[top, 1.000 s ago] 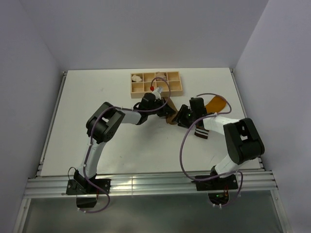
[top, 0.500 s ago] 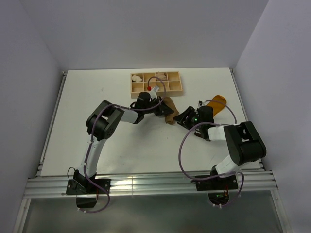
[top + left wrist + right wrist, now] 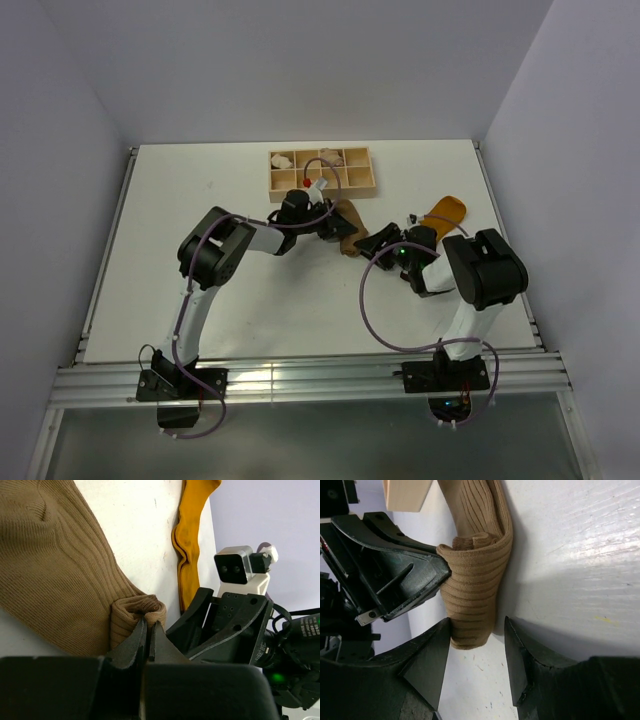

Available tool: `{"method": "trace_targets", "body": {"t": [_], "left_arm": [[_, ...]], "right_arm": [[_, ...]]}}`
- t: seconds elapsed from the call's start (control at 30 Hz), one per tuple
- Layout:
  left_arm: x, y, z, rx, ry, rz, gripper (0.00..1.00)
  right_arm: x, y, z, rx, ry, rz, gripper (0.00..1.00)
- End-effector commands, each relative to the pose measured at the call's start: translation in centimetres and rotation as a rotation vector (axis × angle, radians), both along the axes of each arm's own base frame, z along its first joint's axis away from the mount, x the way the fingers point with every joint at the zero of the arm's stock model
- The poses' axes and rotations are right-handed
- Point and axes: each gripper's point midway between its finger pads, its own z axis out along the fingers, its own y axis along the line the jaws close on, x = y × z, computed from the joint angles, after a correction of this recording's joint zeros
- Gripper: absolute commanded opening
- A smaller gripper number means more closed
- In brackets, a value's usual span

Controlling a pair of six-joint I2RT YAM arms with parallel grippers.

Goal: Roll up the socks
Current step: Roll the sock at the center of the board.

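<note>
The tan-brown sock (image 3: 346, 222) lies in front of the wooden tray, its near end rolled into a fold (image 3: 472, 587). My left gripper (image 3: 326, 222) is shut on that fold (image 3: 137, 611) from the left. My right gripper (image 3: 370, 243) is open, low at the table, with the rolled end reaching just between its fingertips (image 3: 519, 652). In the right wrist view the right gripper (image 3: 477, 630) faces the left gripper (image 3: 395, 580). The mustard-orange sock (image 3: 446, 211) lies flat to the right and also shows in the left wrist view (image 3: 189, 535); its striped cuff is hidden under my right arm.
A wooden compartment tray (image 3: 358, 186) stands just behind the socks, with small pale bundles (image 3: 330, 156) in some cells; its corner shows in the right wrist view (image 3: 407, 492). The two grippers sit very close together. The table's right edge (image 3: 505, 230) is near the mustard sock.
My right gripper has moved left up to the rolled end of the tan sock. My left gripper shifted slightly left a second ago, then held still on the fold.
</note>
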Motion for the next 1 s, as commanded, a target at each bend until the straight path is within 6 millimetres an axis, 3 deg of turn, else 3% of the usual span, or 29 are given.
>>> {"method": "trace_targets", "body": {"t": [0.0, 0.23, 0.4, 0.5, 0.6, 0.63, 0.67, 0.73, 0.77, 0.83, 0.9, 0.93, 0.97], "left_arm": [[-0.5, 0.0, -0.8, -0.014, 0.016, -0.019, 0.01], [-0.7, 0.3, -1.1, -0.018, 0.028, -0.011, 0.00], [-0.7, 0.2, -1.1, -0.036, 0.036, -0.006, 0.01], [-0.7, 0.2, -1.0, -0.048, 0.039, -0.003, 0.01], [-0.8, 0.3, -1.0, -0.047, 0.036, 0.004, 0.02], [-0.8, 0.3, -1.1, -0.043, 0.037, 0.005, 0.03], [-0.9, 0.3, -1.1, -0.042, 0.038, 0.005, 0.04], [-0.8, 0.4, -1.1, -0.031, 0.027, 0.010, 0.10], [-0.9, 0.5, -1.2, -0.024, 0.024, 0.011, 0.13], [-0.9, 0.7, -1.2, -0.002, 0.011, 0.024, 0.26], [-0.9, 0.7, -0.8, 0.002, -0.003, 0.031, 0.35], [-0.8, 0.9, -0.7, 0.008, -0.010, 0.049, 0.38], [-0.6, 1.1, -0.1, 0.006, -0.024, 0.059, 0.45]], "right_arm": [[0.7, 0.0, 0.4, 0.037, -0.051, -0.013, 0.55], [0.7, 0.4, -0.9, 0.108, -0.037, -0.018, 0.69], [0.7, 0.7, -1.0, 0.142, -0.041, -0.007, 0.67], [0.7, 0.6, -1.2, 0.123, -0.035, -0.006, 0.56], [1.0, 0.5, -1.4, 0.077, -0.007, 0.001, 0.37], [1.4, 0.4, -1.2, 0.058, -0.010, -0.002, 0.25], [1.0, -0.1, -2.5, 0.005, 0.036, -0.011, 0.18], [1.6, -0.3, -1.7, -0.037, 0.029, -0.012, 0.03], [1.1, -0.8, -2.9, -0.087, 0.080, -0.012, 0.00], [1.8, -1.2, -2.1, -0.132, 0.078, -0.014, 0.00], [1.2, -2.2, -3.3, -0.225, 0.154, -0.020, 0.00], [2.2, -2.3, -2.4, -0.255, 0.141, -0.024, 0.00], [1.1, -2.8, -3.4, -0.315, 0.211, -0.006, 0.00]]}}
